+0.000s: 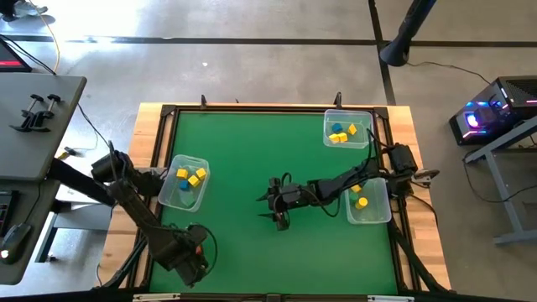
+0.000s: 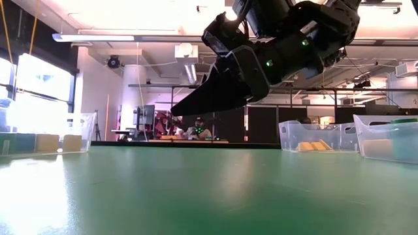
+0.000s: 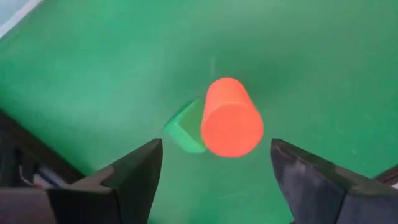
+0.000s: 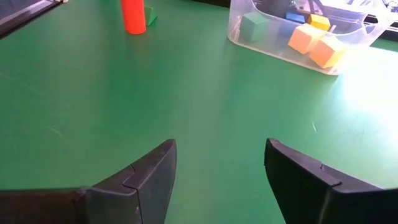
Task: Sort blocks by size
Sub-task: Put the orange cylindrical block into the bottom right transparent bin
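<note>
1. At the table's near left corner, the left gripper (image 1: 195,260) hangs over the green mat (image 1: 252,168), seen from above as a dark mass with a spot of orange-red under it.
2. Its wrist view shows the left gripper (image 3: 214,180) with jaws spread wide and nothing between them; an orange-red cylinder (image 3: 231,117) stands upright on the mat just ahead of the gap, free of both fingers (image 3: 134,177).
3. A small green block (image 3: 185,127) lies on the mat touching the cylinder's base, partly hidden behind it.
4. The right gripper (image 1: 277,208) is stretched out over the middle of the mat, clear of the surface in the low view.
5. In its own wrist view the right gripper (image 4: 217,168) has jaws well apart and empty, with only bare mat between them.
6. The left bin (image 1: 168,195) holds yellow blocks (image 1: 195,176) and a blue one.
7. The far right bin (image 1: 329,119) holds yellow blocks, a blue one and a green one.
8. The near right bin (image 1: 377,214) holds a few yellow blocks.
9. Across the room, seated people (image 2: 196,127) show behind the table in the low view.
</note>
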{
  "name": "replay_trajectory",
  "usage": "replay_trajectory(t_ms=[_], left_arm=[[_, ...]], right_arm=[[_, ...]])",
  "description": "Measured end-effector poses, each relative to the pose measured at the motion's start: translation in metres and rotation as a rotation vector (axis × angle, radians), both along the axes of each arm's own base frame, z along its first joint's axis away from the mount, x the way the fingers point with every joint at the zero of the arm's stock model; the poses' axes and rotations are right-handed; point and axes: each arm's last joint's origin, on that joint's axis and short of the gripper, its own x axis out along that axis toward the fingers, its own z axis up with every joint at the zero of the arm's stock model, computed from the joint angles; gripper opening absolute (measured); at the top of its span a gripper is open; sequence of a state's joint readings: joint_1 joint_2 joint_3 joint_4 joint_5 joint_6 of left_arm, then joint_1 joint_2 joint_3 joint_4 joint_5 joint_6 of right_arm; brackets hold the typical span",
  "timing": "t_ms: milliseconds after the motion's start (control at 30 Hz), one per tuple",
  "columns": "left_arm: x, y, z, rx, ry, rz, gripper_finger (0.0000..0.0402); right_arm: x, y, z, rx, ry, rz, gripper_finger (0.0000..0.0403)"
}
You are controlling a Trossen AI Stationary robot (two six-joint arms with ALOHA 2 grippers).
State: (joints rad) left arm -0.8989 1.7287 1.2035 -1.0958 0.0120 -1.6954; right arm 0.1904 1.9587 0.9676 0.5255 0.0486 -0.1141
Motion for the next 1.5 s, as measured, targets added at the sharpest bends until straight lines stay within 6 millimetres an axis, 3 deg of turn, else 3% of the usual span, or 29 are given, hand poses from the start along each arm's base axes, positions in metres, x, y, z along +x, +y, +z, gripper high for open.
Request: replay_trajectory(t_ms=[333,600,800,933,1167,1300,1367,1500], left_arm=[[0.011,0.018,-0.016,-0.045,0.048,-0.107,0.0262],[0.014,0.02,-0.019,-0.062,0.055,-0.17,0.0205],[0.016,0.022,-0.019,-0.05,0.032,-0.242,0.014],[0.02,0.021,-0.013,0.068,-0.149,-0.348,0.0093],[0.021,0.039,0.028,0.441,-0.543,-0.409,0.0093],[0.023,0.044,0.047,0.559,-0.684,-0.455,0.0093],[0.023,0.045,0.046,0.584,-0.741,-0.485,0.0093],[0.02,0.053,0.026,0.563,-0.885,-0.497,0.0093]], right_arm=[[-0.001,0.0,-0.001,0.055,0.021,-0.029,0.0234],[-0.002,0.006,-0.002,0.051,0.026,-0.034,0.0234],[-0.002,0.008,-0.002,0.046,0.025,-0.036,0.0234],[-0.002,0.008,-0.001,0.019,0.008,-0.021,0.0234],[-0.003,0.015,0.003,-0.045,-0.035,-0.029,0.0234],[-0.008,0.027,0.017,-0.129,-0.08,-0.091,0.0233],[-0.011,0.033,0.026,-0.18,-0.115,-0.127,0.0233],[-0.018,0.045,0.043,-0.243,-0.171,-0.136,0.0233]])
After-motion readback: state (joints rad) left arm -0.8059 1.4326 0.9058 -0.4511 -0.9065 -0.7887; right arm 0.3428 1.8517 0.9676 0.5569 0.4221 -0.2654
